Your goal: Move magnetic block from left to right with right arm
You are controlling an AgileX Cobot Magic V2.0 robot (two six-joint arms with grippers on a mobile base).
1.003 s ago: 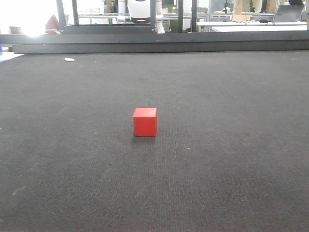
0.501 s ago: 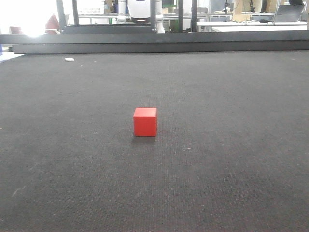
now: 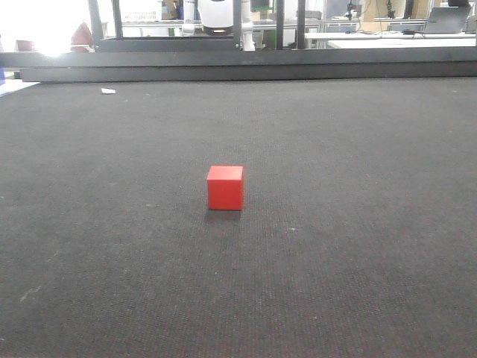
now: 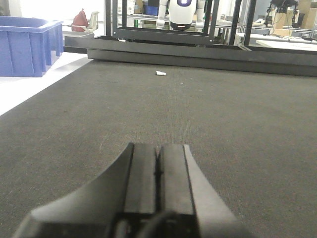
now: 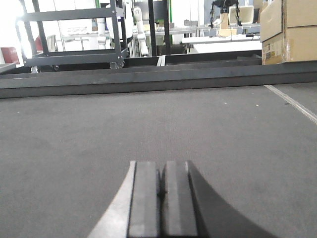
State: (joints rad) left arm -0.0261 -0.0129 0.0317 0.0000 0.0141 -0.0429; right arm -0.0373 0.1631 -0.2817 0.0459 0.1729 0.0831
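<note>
Magnetic block (image 3: pixel 224 188) sits flat on the dark bench (image 3: pixel 358 246), well nearer the camera than the white scrap (image 3: pixel 107 92) and to its right, free all round, so likely not picked yet. Left gripper (image 4: pixel 158 148) and right gripper (image 5: pixel 162 166) both have fingers pressed together, holding nothing. The block shows in neither wrist view, but the right arm is already moving.

This looks like a robotics lab or workshop. A wide counter (image 3: pixel 358 134) with a dark felt cover fills the front. Behind it stand black metal racks (image 5: pixel 74 59), a white robot (image 4: pixel 182 9), a blue plastic crate (image 4: pixel 27 44), cardboard boxes (image 5: pixel 290 29) and white work desks (image 3: pixel 402 43).
</note>
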